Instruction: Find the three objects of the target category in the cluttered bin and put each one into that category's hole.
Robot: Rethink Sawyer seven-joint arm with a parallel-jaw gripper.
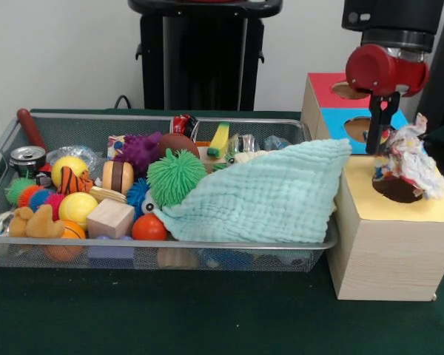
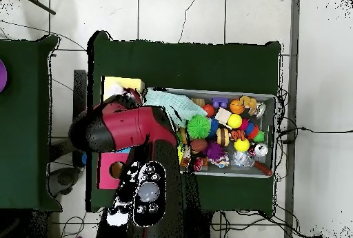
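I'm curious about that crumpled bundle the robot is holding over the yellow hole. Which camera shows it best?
The front view: the crumpled bundle hangs at the gripper, just above the hole in the yellow box top. In the overhead view, the red arm covers part of that spot, so the bundle can only partly be seen.

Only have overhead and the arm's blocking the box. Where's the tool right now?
Observer: The tool hangs over the hole in the yellow section of the box.
Operator: Carrying anything?
Observer: A crumpled wad of white and coloured wrapping sits right at the tool, above that hole. It's gripped.
Operator: Cloth in the way?
Observer: No. The mint cloth drapes over the right end of the bin. Its corner reaches the box but doesn't cover the hole.
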